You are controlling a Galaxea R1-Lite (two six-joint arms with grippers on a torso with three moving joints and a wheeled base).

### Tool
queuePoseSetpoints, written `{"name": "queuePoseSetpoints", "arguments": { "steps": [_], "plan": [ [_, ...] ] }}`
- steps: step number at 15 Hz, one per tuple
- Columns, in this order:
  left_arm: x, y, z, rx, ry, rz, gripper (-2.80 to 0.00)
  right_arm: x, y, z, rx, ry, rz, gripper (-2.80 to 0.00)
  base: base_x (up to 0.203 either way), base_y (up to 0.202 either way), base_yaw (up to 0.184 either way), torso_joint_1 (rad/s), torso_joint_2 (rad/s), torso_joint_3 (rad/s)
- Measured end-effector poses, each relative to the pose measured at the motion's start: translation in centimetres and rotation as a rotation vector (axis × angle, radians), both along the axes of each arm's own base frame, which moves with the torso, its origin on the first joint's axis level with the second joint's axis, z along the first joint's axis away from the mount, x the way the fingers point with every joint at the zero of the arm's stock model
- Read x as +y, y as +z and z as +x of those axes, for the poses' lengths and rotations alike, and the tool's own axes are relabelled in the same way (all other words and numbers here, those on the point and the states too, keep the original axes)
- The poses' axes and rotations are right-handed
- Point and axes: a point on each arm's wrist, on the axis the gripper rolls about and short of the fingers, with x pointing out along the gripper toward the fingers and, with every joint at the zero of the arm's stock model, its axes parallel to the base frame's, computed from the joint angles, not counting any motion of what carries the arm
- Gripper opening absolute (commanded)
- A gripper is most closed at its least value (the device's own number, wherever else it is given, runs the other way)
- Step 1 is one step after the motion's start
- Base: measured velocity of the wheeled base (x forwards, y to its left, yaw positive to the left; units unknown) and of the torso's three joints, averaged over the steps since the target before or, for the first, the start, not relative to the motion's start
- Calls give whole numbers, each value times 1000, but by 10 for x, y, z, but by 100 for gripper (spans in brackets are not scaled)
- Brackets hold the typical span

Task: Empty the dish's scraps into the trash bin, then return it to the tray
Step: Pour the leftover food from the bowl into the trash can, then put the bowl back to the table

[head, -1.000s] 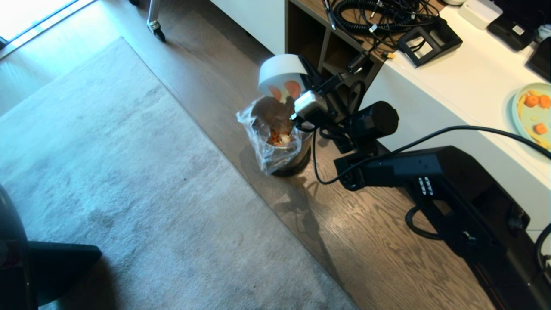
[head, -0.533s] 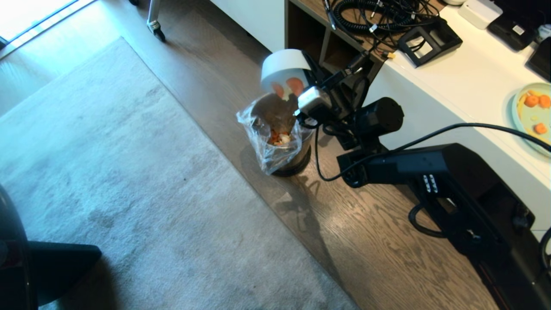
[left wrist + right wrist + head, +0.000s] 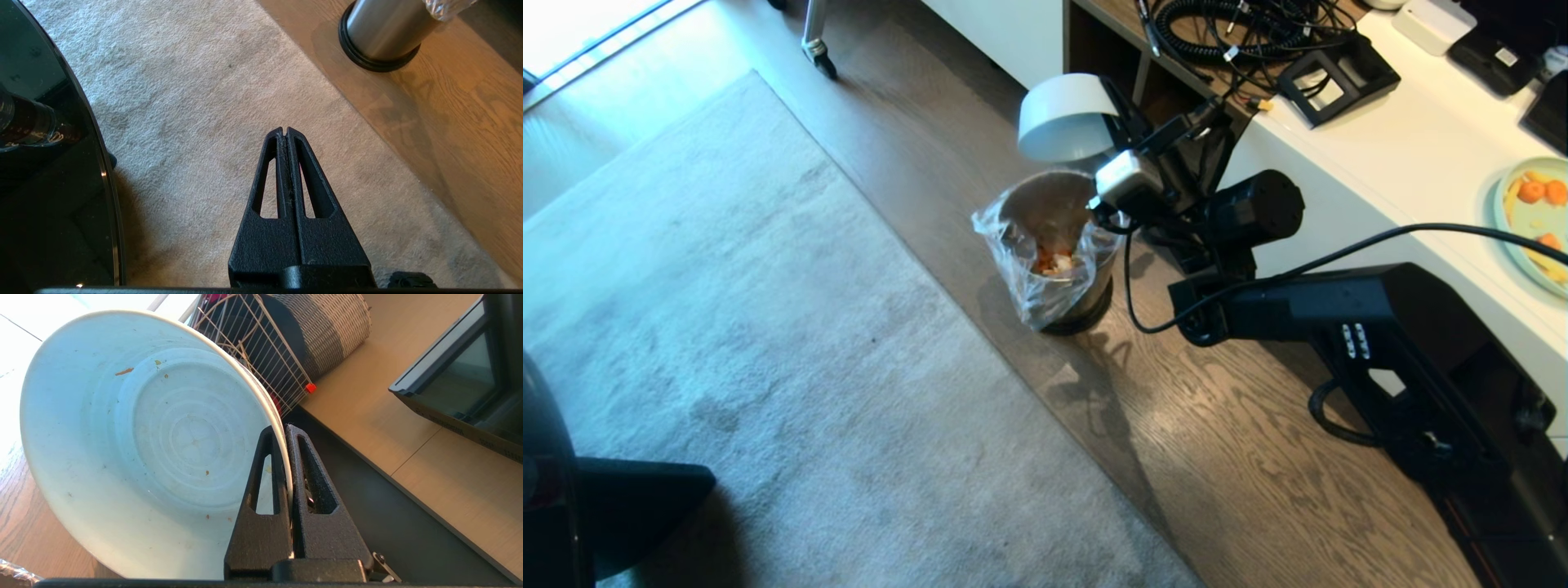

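The right claw (image 3: 284, 430) pinches the rim of the tipped, emptied dish (image 3: 143, 441); below it stands the trash bin (image 3: 1058, 261) holding the scraps (image 3: 1052, 261). The left claw (image 3: 284, 131) hangs closed over carpet (image 3: 204, 102).

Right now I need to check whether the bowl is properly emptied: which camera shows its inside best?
The right wrist view: the dish faces that camera, its inside bare except for a few tiny specks, its rim pinched by the right gripper. The head view shows its white outside and only part of its inside above the trash bin. The left wrist view misses it.
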Motion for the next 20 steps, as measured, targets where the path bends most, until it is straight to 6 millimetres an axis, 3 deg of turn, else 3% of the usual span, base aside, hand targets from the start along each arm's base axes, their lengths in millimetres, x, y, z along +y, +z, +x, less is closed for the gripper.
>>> {"name": "queuePoseSetpoints", "arguments": {
  "steps": [7, 13, 20],
  "plan": [
    [0, 0, 0, 0, 0, 1, -280, -5, 0, 2, 46, -5, 46, -280, 0, 0, 0, 0, 0, 0],
    [0, 0, 0, 0, 0, 0, -280, -24, 7, 12, 174, -45, 94, -280, 0, 0, 0, 0, 0, 0],
    [0, 0, 0, 0, 0, 0, -280, -41, 38, 7, 377, -40, 159, -280, 0, 0, 0, 0, 0, 0]
  ]
}}
